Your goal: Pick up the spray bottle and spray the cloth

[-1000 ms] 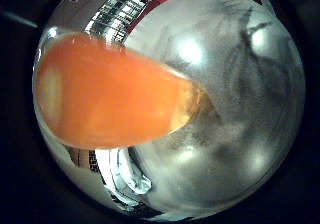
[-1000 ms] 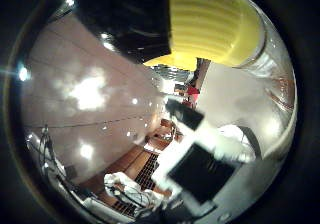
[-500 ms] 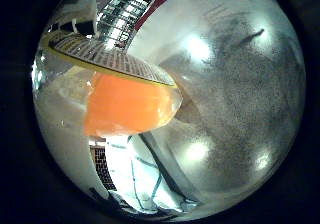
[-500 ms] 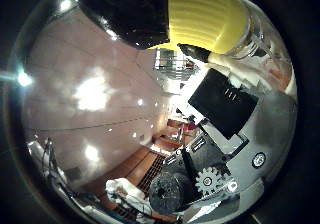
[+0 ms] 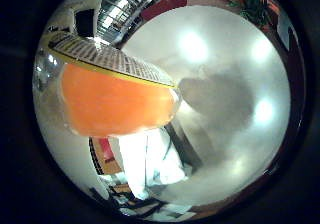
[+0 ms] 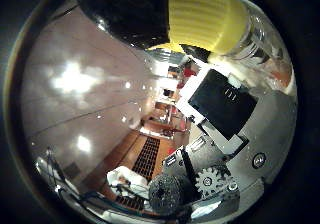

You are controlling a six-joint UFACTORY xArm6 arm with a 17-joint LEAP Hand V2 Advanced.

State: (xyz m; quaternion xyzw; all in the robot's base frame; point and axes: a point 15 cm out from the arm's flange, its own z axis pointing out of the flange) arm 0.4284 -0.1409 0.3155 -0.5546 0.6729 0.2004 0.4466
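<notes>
Close against the palm, the spray bottle fills much of the little finger side view: its clear body holds orange liquid, and a label band with a yellow edge and fine print runs across it. Beyond the bottle lies a pale glossy tabletop with bright lamp reflections and a soft grey shadow on it. A white cloth lies crumpled on that surface, beside the bottle's orange body as seen from the palm; whether bottle and cloth touch cannot be told.

From the thumb side view, the bottle's ribbed yellow collar sits next to its black spray head, both very near the camera. The hand shows as black and white blocks with a small gear and a dark rounded fingertip, curled inward toward the bottle. The fingers appear closed round the bottle, though the contact points themselves are hidden.

Compared with half a second ago, the orange body takes up more of the little finger side view and the label band stays in about the same place across it. The white cloth is now seen more fully beside the bottle. In the thumb side view the hand's black block and gear have hardly moved, and the yellow collar and black head remain in nearly the same place against the palm. The shadow on the tabletop is softer than before.
</notes>
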